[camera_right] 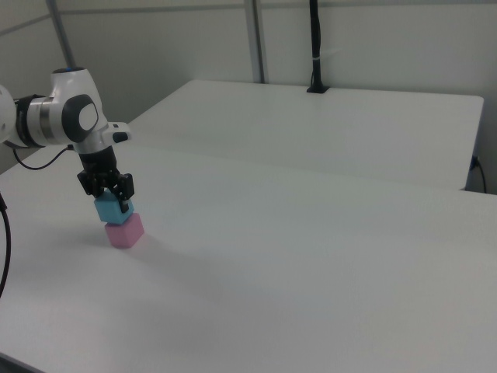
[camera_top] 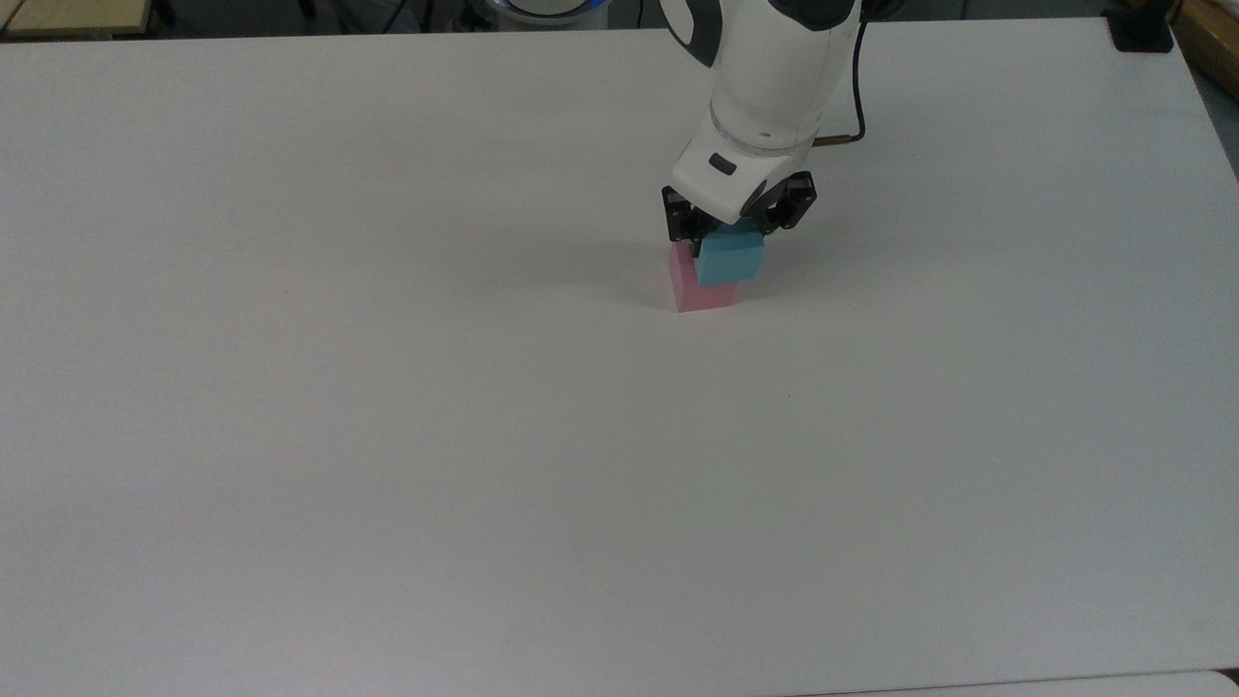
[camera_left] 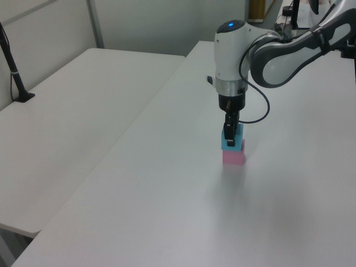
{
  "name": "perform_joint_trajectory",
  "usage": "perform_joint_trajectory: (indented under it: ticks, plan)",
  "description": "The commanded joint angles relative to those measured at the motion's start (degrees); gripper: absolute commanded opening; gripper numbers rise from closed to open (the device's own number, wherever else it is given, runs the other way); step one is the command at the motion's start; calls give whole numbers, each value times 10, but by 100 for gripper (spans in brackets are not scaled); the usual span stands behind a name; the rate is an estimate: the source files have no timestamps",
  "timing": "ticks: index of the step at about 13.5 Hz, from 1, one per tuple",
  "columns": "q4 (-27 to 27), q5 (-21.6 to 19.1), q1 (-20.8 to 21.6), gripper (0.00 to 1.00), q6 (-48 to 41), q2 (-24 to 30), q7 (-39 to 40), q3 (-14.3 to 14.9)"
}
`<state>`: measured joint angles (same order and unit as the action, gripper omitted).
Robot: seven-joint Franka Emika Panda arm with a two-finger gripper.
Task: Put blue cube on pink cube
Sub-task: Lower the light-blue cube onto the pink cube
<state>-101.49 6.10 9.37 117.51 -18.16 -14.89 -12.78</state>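
No writing to read anywhere

I find no text, label, brand, number or sign that can be read on anything in my views.

- A robotics lab or test room.
- A white robot arm (camera_left: 261, 47) works over a wide, plain white surface (camera_top: 387, 436).
- A second white table (camera_left: 72, 111) stands alongside, with a black clamped pole (camera_right: 314, 47) and bare partition walls (camera_right: 373, 39).
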Motion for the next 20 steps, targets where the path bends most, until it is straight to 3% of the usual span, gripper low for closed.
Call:
perform_joint_trajectory:
  ticks: [1, 6, 9, 10, 12, 15, 20]
  plan:
    - [-16, 13, 4, 25, 19, 8, 2, 6]
    - [-23, 17, 2, 29, 19, 8, 3, 6]
    - [-23, 22, 1, 40, 19, 8, 3, 7]
    - [-23, 22, 1, 52, 18, 8, 5, 7]
    - [-25, 22, 0, 90, 18, 8, 6, 7]
    - [-25, 22, 0, 100, 12, 10, 6, 8]
    - [-18, 22, 0, 100, -29, 44, 8, 10]
